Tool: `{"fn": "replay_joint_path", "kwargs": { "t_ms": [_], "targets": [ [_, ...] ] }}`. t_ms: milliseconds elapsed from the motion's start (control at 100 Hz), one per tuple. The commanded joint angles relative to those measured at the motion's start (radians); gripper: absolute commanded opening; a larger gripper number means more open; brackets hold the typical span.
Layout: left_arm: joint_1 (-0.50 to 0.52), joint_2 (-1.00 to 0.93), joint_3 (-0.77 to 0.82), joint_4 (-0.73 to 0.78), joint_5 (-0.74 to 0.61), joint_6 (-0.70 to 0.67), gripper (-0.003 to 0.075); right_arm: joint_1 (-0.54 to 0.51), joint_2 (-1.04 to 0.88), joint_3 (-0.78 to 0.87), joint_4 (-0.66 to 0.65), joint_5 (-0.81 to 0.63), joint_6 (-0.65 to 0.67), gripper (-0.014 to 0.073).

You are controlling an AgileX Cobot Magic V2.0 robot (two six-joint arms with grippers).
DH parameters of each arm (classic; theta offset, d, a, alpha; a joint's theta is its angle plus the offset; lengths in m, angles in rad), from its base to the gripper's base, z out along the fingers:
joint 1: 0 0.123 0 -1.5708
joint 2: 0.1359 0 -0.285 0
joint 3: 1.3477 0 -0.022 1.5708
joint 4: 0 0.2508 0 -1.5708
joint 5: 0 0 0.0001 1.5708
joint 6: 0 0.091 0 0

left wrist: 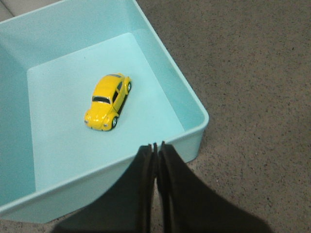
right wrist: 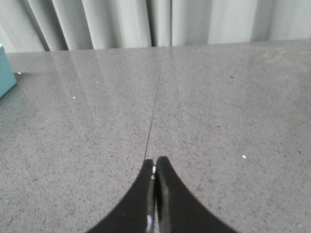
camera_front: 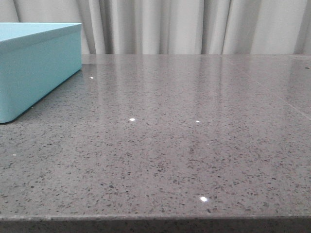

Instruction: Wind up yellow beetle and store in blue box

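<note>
A: Where is the yellow beetle (left wrist: pixel 108 102)?

B: On the floor of the blue box (left wrist: pixel 192 104), upright on its four wheels, roughly mid-floor and clear of every wall. Nothing touches it.

A: So is the storing done?

B: I judge so. The car sits free inside the box, which is where the task wants it. Whether its spring was wound, the pictures cannot say.

A: And the left pincer (left wrist: pixel 156 145)?

B: It hangs above the near rim of the box, its two black fingers pressed together with only a thin slit between, holding nothing. The beetle lies beyond the fingertips, further into the box and well below them, apart from the pincer. A pincer closed and empty over the rim fits an arm that has no more business with the car.

A: The right side?

B: The right pincer (right wrist: pixel 155 167) is also closed and empty, over bare grey speckled table (camera_front: pixel 184 145), with a thin seam in the table running away from its tips. Only a sliver of the box edge shows at the side of its view, so it is well apart from the car.

A: And from the front?

B: Only the box's outer wall shows at the left, before a pale curtain (camera_front: pixel 194 24). The beetle is hidden behind the wall, and neither arm appears.
</note>
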Motion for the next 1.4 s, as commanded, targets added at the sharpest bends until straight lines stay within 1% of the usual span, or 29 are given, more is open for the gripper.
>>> {"fn": "replay_joint_path", "kwargs": {
  "t_ms": [0,150,270,380,520,1300,1390],
  "targets": [
    [0.002,-0.088,0.067,-0.021,-0.094,-0.047,-0.0019,0.0,-0.011,0.02,-0.027,-0.149,-0.01,-0.0069],
    [0.002,-0.246,0.213,-0.031,-0.094,-0.08,-0.0019,0.0,-0.043,0.106,-0.027,-0.238,-0.01,-0.0069],
    [0.002,-0.37,0.314,-0.039,-0.094,-0.101,-0.0019,0.0,-0.049,0.156,-0.027,-0.263,-0.01,-0.0069],
    [0.002,-0.477,0.374,-0.039,-0.094,-0.101,-0.0019,0.0,-0.049,0.185,-0.027,-0.276,-0.01,-0.0069],
    [0.002,-0.565,0.417,-0.039,-0.096,-0.101,-0.0019,0.0,-0.049,0.192,-0.027,-0.275,-0.01,-0.0069],
    [0.002,-0.584,0.418,-0.034,-0.096,-0.101,-0.0019,0.0,-0.049,0.192,-0.027,-0.275,-0.01,-0.0069],
    [0.002,-0.586,0.423,-0.019,-0.113,-0.107,-0.0019,0.0,-0.049,0.192,-0.027,-0.275,-0.01,-0.0069]
  ]
}}
